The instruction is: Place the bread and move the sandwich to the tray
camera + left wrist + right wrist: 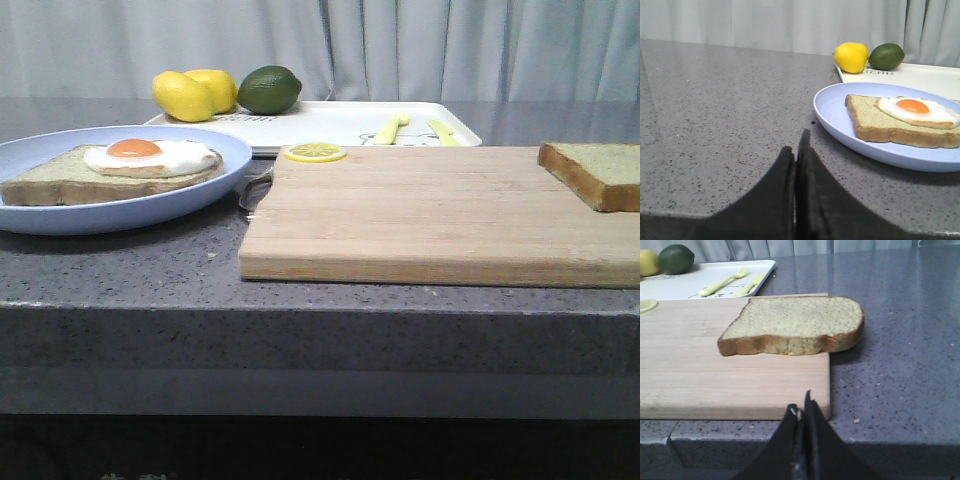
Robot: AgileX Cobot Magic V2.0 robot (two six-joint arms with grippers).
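Observation:
The bread [600, 172] [795, 322] lies flat on the far right corner of the wooden cutting board [430, 215] [715, 370]. The sandwich [110, 170] [900, 120], a bread slice topped with a fried egg, rests on the light blue plate [120, 215] [840, 120] at the left. Behind the board sits the white tray [330, 125] [920, 77] [685, 280]. My left gripper [796, 145] is shut and empty, short of the plate's rim. My right gripper [801, 407] is shut and empty at the counter's front edge, short of the bread. Neither gripper shows in the front view.
Two lemons [195, 93] and an avocado [269, 89] sit on the tray's left end, and a yellow fork [722, 282] and knife [750, 284] lie on its right part. A lemon slice [315, 152] rests on the board's back left corner. The counter's front edge [320, 310] runs close below the board.

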